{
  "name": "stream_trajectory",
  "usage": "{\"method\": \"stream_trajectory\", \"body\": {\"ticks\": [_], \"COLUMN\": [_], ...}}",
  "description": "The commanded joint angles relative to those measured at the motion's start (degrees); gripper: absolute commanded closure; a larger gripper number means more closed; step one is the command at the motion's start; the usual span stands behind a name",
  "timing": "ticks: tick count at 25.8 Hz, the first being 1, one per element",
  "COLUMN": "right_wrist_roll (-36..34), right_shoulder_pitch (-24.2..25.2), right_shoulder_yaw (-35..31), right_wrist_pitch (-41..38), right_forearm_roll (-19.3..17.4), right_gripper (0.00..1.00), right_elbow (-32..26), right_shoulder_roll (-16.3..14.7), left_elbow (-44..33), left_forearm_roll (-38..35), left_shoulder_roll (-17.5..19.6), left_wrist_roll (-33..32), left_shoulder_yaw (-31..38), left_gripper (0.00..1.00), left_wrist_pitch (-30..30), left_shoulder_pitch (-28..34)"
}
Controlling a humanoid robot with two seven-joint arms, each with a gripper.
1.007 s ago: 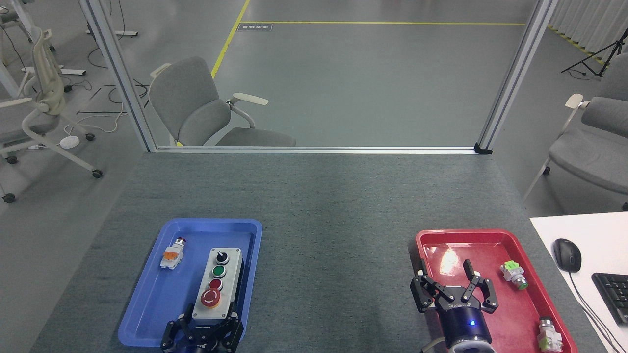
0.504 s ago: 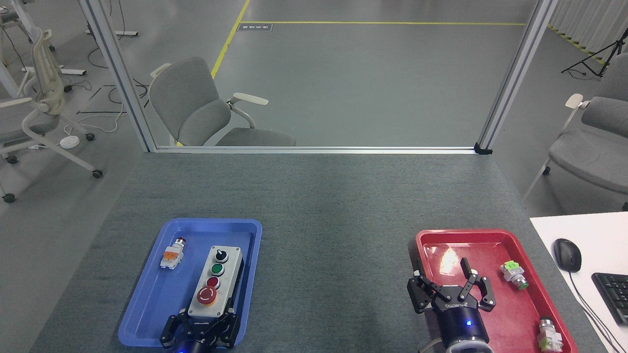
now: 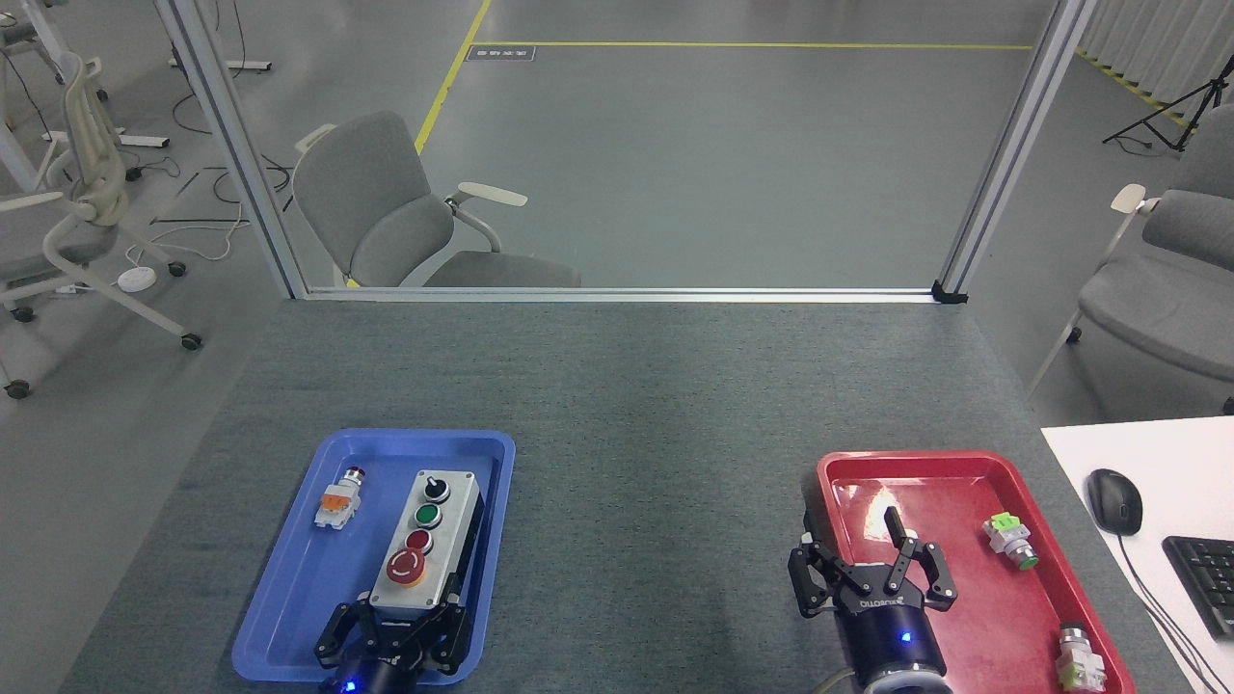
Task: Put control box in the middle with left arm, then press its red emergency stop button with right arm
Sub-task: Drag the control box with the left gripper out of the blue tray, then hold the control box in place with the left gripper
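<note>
Grey control box (image 3: 426, 545), long axis front-to-back, knob end farthest

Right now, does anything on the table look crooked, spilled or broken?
Nothing looks spilled or broken. The control box sits slightly askew in the blue tray, its far end leaning right, with the left claw closed on its near end. The loose push-button parts in both trays lie on their sides.

**A robotics lab on an open industrial floor**

A felt-topped test table (image 3: 617, 386) is framed by aluminium posts (image 3: 231, 145). Beyond lie a grey floor with yellow line markings (image 3: 752, 45), swivel office chairs (image 3: 405, 212), loose floor cables (image 3: 207, 183), a tripod (image 3: 1171, 116) and a keyboard (image 3: 1205, 578) with mouse (image 3: 1115, 501).
</note>
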Motion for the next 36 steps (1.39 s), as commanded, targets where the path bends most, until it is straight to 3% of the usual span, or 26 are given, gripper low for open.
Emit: {"method": "stream_trajectory", "body": {"ticks": [1,9,18,21,27,31,36], "right_wrist_roll": [0.2,0.2,0.1,0.1,0.1,0.1,0.1], "right_shoulder_pitch": [-0.1,-0.4,-0.3,-0.3,-0.1,0.1,0.2], "right_shoulder_yaw": [0.0,-0.2,-0.7,-0.8,-0.8,-0.8,-0.8], "right_wrist_pitch": [-0.1,-0.3,-0.3,-0.4,-0.6,-0.6,-0.6], "right_forearm_roll": [0.2,0.4,0.4,0.4,0.4,0.4,0.4], "right_gripper": [0.08,0.07,0.06,0.06,0.06,0.06,0.06], "right_elbow": [0.0,0.2,0.2,0.2,0.2,0.2,0.2], "right_shoulder_roll": [0.6,0.7,0.3,0.0,-0.1,-0.1,-0.1], "left_elbow": [-3.6,-14.5,-13.9,-10.2,4.3,10.4,12.7], "left_forearm_roll": [0.3,-0.6,-1.9,-4.8,-7.7,-7.7,-7.6], "left_shoulder_roll": [2.0,2.4,1.5,-1.1,-7.4,-8.5,-9.1], "left_wrist_roll": [0.3,-3.5,-8.4,-8.7,-8.0,-7.6,-7.8], "left_shoulder_yaw": [0.1,-1.1,-20.7,-25.7,-26.8,-26.8,-27.0], "left_gripper": [1.00,1.00,1.00,1.00,1.00,1.00,1.00], "left_wrist_pitch": [-0.3,-1.5,-0.9,1.1,1.3,1.5,1.7], "left_shoulder_pitch": [0.6,2.9,-1.2,-4.9,-11.1,-14.8,-15.2]}}
